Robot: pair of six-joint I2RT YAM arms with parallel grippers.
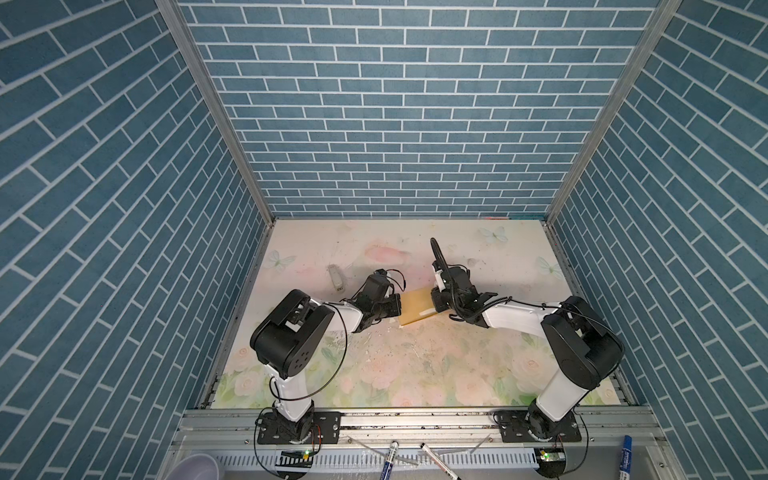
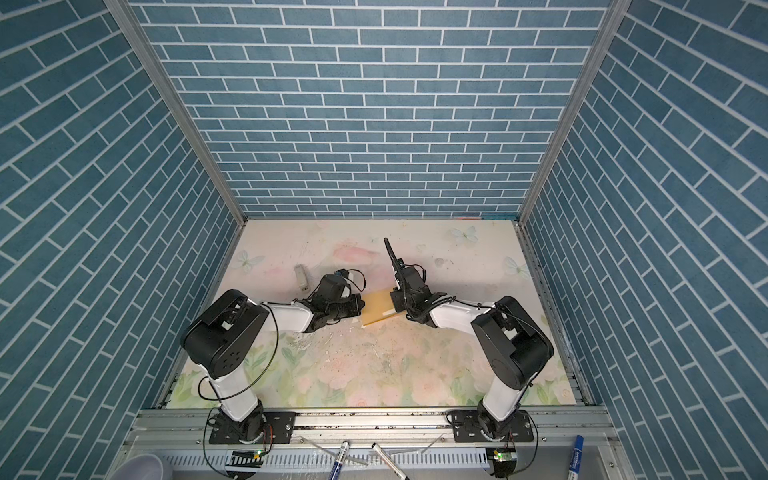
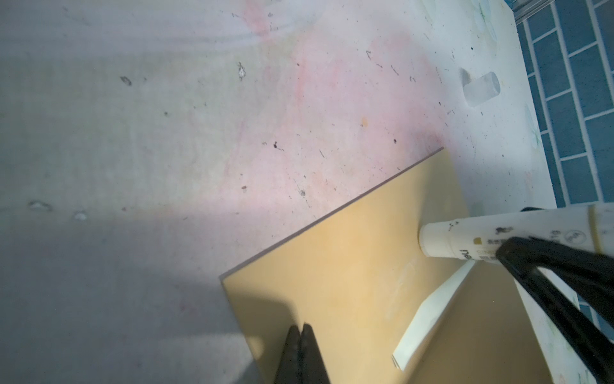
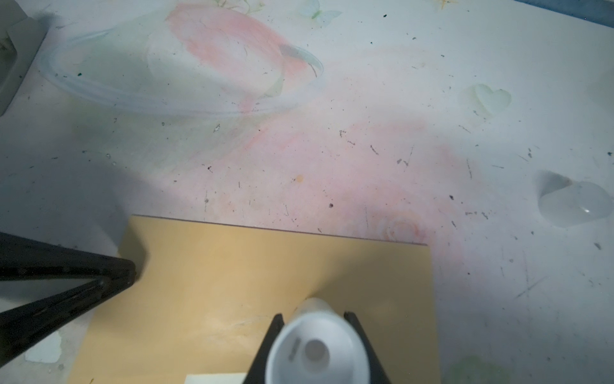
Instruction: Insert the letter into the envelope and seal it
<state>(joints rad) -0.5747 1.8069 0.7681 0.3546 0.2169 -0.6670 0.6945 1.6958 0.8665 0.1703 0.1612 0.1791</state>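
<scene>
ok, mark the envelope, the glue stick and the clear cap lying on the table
envelope [image 3: 349, 266], left wrist view, bare middle of its yellow face.
glue stick [image 3: 481, 229], left wrist view, white barrel just behind the tip.
clear cap [image 4: 578, 202], right wrist view, its rounded side.

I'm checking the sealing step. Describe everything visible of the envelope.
The envelope is a plain mustard-yellow paper rectangle lying on the floral table between both arms. The left gripper, jaws shut, rests at one end. The white glue stick, held in the right gripper, puts its tip on the envelope toward the other end. A pale paper strip lies on it. No flap or sticker shows.
</scene>
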